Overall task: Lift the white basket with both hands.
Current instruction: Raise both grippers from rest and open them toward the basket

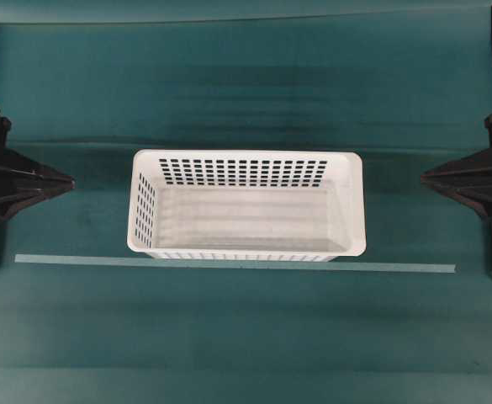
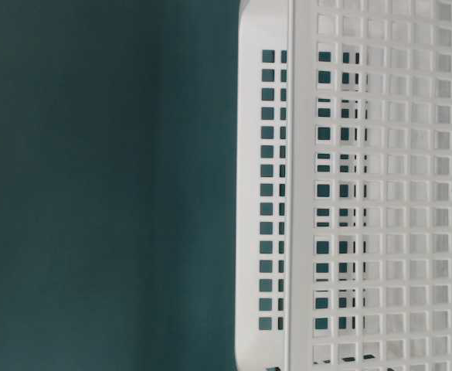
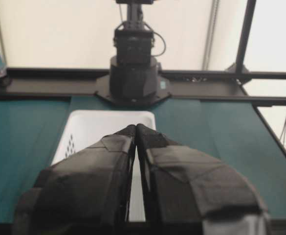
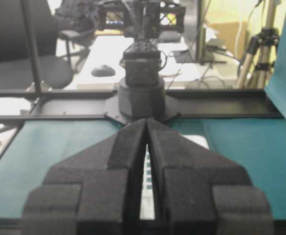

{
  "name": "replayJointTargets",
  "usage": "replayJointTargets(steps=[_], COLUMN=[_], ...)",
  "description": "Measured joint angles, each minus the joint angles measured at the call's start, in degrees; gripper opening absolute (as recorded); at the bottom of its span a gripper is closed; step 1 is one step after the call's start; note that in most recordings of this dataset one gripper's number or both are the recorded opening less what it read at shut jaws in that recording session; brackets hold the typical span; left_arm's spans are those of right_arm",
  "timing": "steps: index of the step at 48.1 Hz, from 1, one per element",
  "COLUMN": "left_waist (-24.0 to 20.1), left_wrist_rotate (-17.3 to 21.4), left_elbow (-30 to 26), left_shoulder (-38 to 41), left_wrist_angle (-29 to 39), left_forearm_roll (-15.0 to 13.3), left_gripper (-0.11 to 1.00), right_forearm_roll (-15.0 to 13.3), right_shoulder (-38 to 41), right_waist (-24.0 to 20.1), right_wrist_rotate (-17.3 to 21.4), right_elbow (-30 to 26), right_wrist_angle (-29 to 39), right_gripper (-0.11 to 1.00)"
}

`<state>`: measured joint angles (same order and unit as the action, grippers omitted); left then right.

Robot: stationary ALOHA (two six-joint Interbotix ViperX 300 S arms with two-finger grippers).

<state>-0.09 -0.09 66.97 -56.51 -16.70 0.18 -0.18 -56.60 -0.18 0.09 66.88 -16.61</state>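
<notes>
The white basket point(image 1: 246, 204) stands upright and empty in the middle of the green table, its perforated walls filling the right of the table-level view point(image 2: 365, 193). My left gripper point(image 1: 69, 181) is shut and empty at the left edge, well clear of the basket's left end. My right gripper point(image 1: 425, 177) is shut and empty at the right edge, also apart from the basket. In the left wrist view the closed fingertips point(image 3: 136, 128) point at the basket point(image 3: 94, 127). In the right wrist view the closed tips point(image 4: 147, 121) hide most of the basket point(image 4: 197, 141).
A pale tape strip point(image 1: 229, 263) runs across the table just in front of the basket. The opposite arm's base point(image 3: 133, 73) stands beyond the basket in the left wrist view, and the other base point(image 4: 143, 93) in the right wrist view. Green cloth point(image 1: 246, 337) covers the table.
</notes>
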Motion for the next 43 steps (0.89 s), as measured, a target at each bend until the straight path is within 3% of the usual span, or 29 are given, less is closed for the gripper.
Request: replayJointTargets(steps=[4,8,12,18,23,29,35,39,43], left_waist=[0.3,0.4,0.4,0.5,0.5,0.5,0.1,0.0,-0.1], left_wrist_rotate=[-3.1,-6.4,-9.5,-16.4,-24.9,-37.3,-52.2,-58.5,-62.2], left_elbow=[-2.5,-5.8,-8.1,-10.9,-13.0,-15.6,-19.1,-20.7,-22.2], left_shoulder=[0.1,0.1,0.1,0.2,0.8,2.8,6.1,7.9,9.5], left_wrist_angle=[4.0,9.3,13.7,18.9,22.1,26.3,32.0,35.0,37.1], left_forearm_roll=[0.3,0.4,0.5,0.5,0.6,0.5,0.7,0.8,0.8], left_gripper=[0.05,-0.03,-0.03,-0.03,-0.03,-0.03,-0.03,-0.03,-0.03], right_forearm_roll=[1.1,4.8,8.6,13.2,16.3,17.2,17.2,17.1,16.8], right_shoulder=[0.0,-0.2,-0.2,-0.2,0.4,2.5,4.9,6.8,9.0], right_waist=[0.2,0.4,1.3,3.4,7.1,11.4,12.2,12.4,12.5], right_wrist_rotate=[0.9,3.1,6.2,12.5,20.4,31.5,40.9,45.2,48.7], right_elbow=[0.0,-1.1,-3.3,-8.0,-12.0,-15.2,-16.9,-17.9,-19.2], right_wrist_angle=[0.9,4.7,11.1,19.9,27.4,36.2,39.2,40.9,44.6], right_gripper=[0.05,0.00,0.00,0.00,0.00,0.00,0.00,0.00,0.00])
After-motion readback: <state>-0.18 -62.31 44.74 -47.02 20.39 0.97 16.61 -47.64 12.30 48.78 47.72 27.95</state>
